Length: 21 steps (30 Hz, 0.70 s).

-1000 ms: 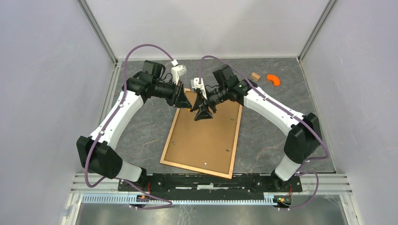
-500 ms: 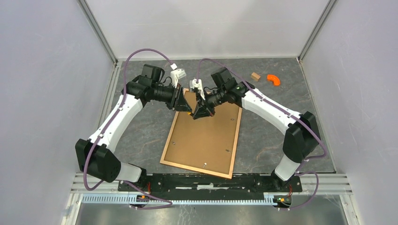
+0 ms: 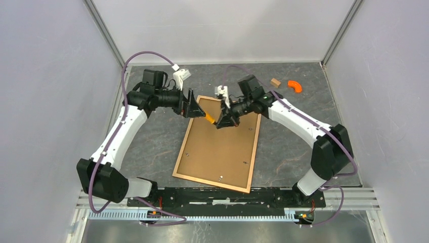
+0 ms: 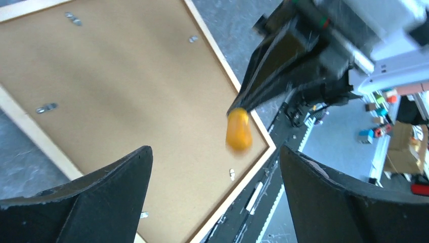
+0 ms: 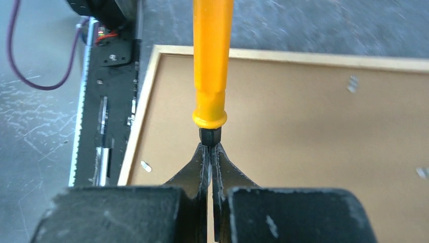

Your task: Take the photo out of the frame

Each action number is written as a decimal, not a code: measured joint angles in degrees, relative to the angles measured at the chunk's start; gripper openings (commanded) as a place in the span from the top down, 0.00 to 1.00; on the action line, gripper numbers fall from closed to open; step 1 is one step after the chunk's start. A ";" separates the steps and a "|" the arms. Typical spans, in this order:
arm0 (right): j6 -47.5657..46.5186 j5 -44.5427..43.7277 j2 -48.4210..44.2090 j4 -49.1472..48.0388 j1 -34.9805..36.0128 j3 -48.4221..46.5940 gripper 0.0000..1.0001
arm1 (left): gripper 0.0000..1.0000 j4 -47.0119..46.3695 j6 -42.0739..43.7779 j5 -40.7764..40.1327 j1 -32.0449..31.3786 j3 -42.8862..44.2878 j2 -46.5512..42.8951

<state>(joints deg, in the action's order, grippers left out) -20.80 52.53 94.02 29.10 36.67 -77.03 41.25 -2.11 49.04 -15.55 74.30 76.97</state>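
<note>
The frame (image 3: 185, 137) lies face down on the table, thin wooden border around a plain brown backing board (image 3: 222, 147). The photo is hidden beneath that board. My right gripper (image 5: 209, 147) is shut on the dark metal shank of a screwdriver (image 5: 212, 61) with an orange-yellow handle, held above the board's far left part (image 3: 209, 118). My left gripper (image 4: 215, 152) stands wide open with nothing between its fingers, hovering just left of the handle (image 4: 238, 130), over the frame's far left corner (image 3: 195, 105).
Small metal clips (image 3: 221, 176) sit along the backing board's edges. A small wooden block (image 3: 275, 82) and an orange curved piece (image 3: 295, 86) lie at the back right. Enclosure walls stand close on the left, back and right.
My left gripper let go of the screwdriver handle, opened wide and drew back to the left. My right gripper shut on the shank and shifted slightly right with the tool.
</note>
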 measured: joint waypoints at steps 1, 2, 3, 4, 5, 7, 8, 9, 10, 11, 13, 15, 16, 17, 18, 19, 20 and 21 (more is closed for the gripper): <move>0.00 -0.02 -0.55 0.00 -1.38 0.76 1.00 | 0.00 -0.04 0.00 -0.96 0.50 0.00 -0.33; 0.00 -0.02 -1.31 -0.33 -3.52 1.90 1.00 | 0.00 -0.04 0.04 -1.99 0.96 0.00 -0.68; 0.00 -0.44 -2.25 -0.44 -5.88 3.41 1.00 | 0.00 -0.04 0.07 -3.06 1.25 0.00 -1.01; 0.00 -0.68 -2.51 -0.42 -8.39 3.91 1.00 | 0.00 0.02 0.17 -4.55 1.51 0.00 -1.31; -0.09 -1.42 -2.91 -0.61 -11.02 4.74 1.00 | 0.00 0.20 0.57 -5.90 1.62 0.00 -1.62; -0.87 -4.37 -3.56 -0.04 -16.68 6.32 1.00 | 0.00 0.85 2.27 -8.57 1.66 0.00 -2.03; -1.42 -6.25 -3.58 0.42 -19.78 6.86 1.00 | 0.00 1.31 3.26 -9.75 1.66 0.00 -2.19; -1.84 -7.98 -3.56 0.66 -22.58 7.30 1.00 | 0.00 2.01 4.24 -11.13 1.66 0.00 -2.25; -2.36 -9.73 -3.41 1.27 -25.62 7.56 1.00 | 0.00 2.73 5.40 -12.24 1.66 0.00 -2.29; -2.73 -11.13 -3.04 1.86 -28.37 7.65 1.00 | 0.00 3.48 6.51 -13.44 1.66 -0.02 -2.29; -3.23 -13.55 -1.36 2.12 -34.16 7.58 1.00 | 0.00 4.74 8.83 -15.61 1.66 -0.20 -2.32; -3.43 -15.67 1.92 2.89 -39.34 6.75 1.00 | 0.00 5.51 10.25 -17.11 1.66 -0.81 -2.43; -3.50 -16.87 4.00 3.02 -41.09 6.05 1.00 | 0.00 5.77 10.95 -17.73 1.66 -1.33 -2.54; -3.54 -18.43 6.49 3.32 -42.95 4.90 1.00 | 0.00 6.12 11.43 -18.14 1.66 -1.79 -2.56; -3.56 -20.00 8.83 3.63 -44.19 3.54 1.00 | 0.00 6.56 12.00 -18.67 1.66 -2.23 -2.58; -3.58 -21.73 11.56 4.02 -45.18 1.66 1.00 | 0.00 6.73 12.39 -18.93 1.66 -2.58 -2.56; -3.61 -23.12 13.81 4.20 -45.70 0.07 1.00 | 0.00 6.88 12.59 -19.02 1.66 -2.89 -2.58; -3.54 -24.52 16.22 4.83 -45.99 -2.08 1.00 | 0.00 6.95 12.68 -19.08 1.66 -3.13 -2.58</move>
<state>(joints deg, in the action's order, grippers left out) -24.34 28.01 110.24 33.93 -9.32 -79.11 48.21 10.57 29.95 -13.89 71.18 74.39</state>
